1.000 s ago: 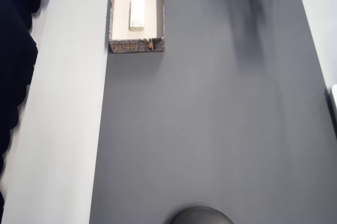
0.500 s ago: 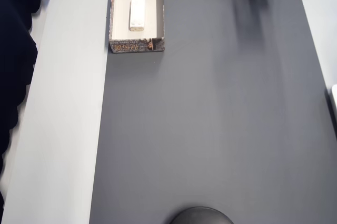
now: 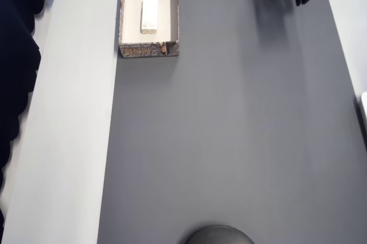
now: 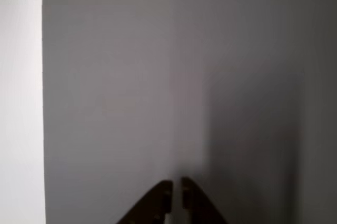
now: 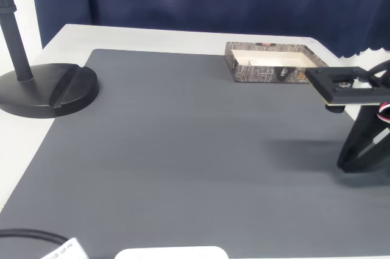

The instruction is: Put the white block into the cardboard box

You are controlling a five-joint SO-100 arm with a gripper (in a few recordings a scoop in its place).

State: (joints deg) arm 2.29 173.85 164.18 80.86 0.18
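Observation:
The white block (image 3: 149,15) lies lengthwise inside the cardboard box (image 3: 149,51) at the top left of the grey mat in the overhead view. In the fixed view the box (image 5: 268,74) stands at the far side of the mat, its patterned wall facing the camera. My gripper (image 3: 301,3) hangs over the mat's top right part in the overhead view, far from the box. It (image 5: 346,164) points down at the mat on the right of the fixed view. In the wrist view its tips (image 4: 175,192) stand almost together with nothing between them.
A black round stand base (image 5: 49,91) with a pole sits at the mat's left in the fixed view, and the base (image 3: 219,235) shows at the bottom edge overhead. A dark blue curtain (image 3: 17,54) borders the table. The grey mat (image 3: 229,129) is bare.
In the overhead view my gripper has moved left and further down into the picture from the top right corner. The block and box have not moved.

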